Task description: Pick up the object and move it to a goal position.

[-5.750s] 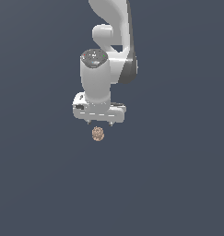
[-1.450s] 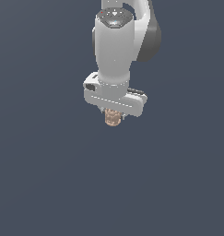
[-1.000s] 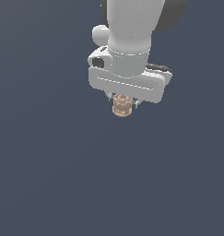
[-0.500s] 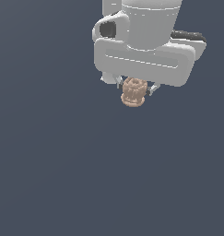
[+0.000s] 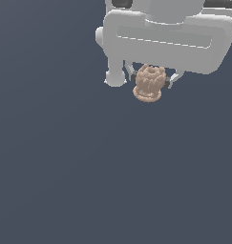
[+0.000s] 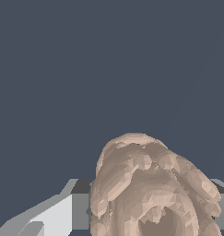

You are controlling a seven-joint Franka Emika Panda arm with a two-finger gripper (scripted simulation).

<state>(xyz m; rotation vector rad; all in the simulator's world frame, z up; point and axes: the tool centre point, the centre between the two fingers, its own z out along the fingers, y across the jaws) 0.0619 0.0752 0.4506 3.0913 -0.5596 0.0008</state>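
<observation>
Near the upper edge of the exterior view, the white end effector [image 5: 151,80] pinches the object [image 5: 149,84] between its two fingers, one pad on each flank of the knobbly body. Object hangs below the palm, clear of everything else, disc-like rim at its lower end and tilted toward the exterior view's left. No goal marker visible in either view.

Wrist view: object [image 6: 152,191] fills the near field, lumpy surface with ridges and a hollow centre at the palm end; a finger [image 6: 62,212] shows on each side of it.

Handling judgement: small, probably light, rigid. The bumps give the pads uneven contact, so it may pivot in the grip. Best hold appears to be across the rounded body above the rim, as now; the thin rim would give less purchase.
</observation>
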